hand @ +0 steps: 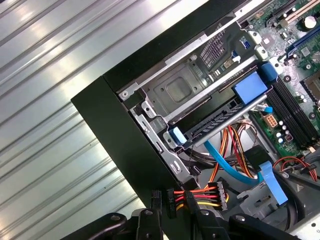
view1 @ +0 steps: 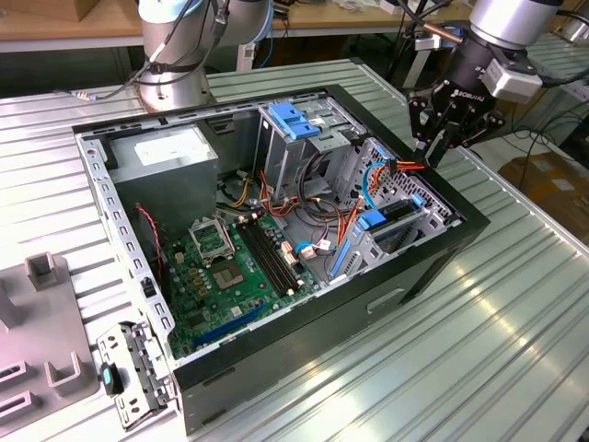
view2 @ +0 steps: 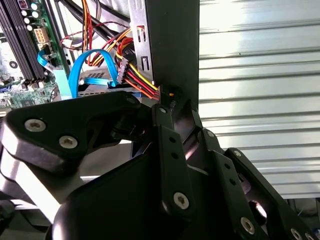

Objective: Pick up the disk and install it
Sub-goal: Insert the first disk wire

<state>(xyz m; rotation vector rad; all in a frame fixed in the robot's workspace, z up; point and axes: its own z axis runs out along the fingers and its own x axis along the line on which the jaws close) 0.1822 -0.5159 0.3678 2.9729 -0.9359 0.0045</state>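
The disk stands on edge in the lower drive bay at the front corner of the open computer case, on the exterior view's right. Blue rails show at both its ends. In the first wrist view the disk is seen edge-on between two blue tabs, beside a bare metal bay plate. My gripper hangs just above the case's rim near that bay, its black fingers part open with a power connector between them. In the second wrist view its fingertips are next to a bundle of red, yellow and black power wires.
Inside the case are a green motherboard, a grey power-supply box, a drive cage with a blue latch and blue data cables. A ribbed metal table surrounds the case. A grey fixture stands at the exterior view's left.
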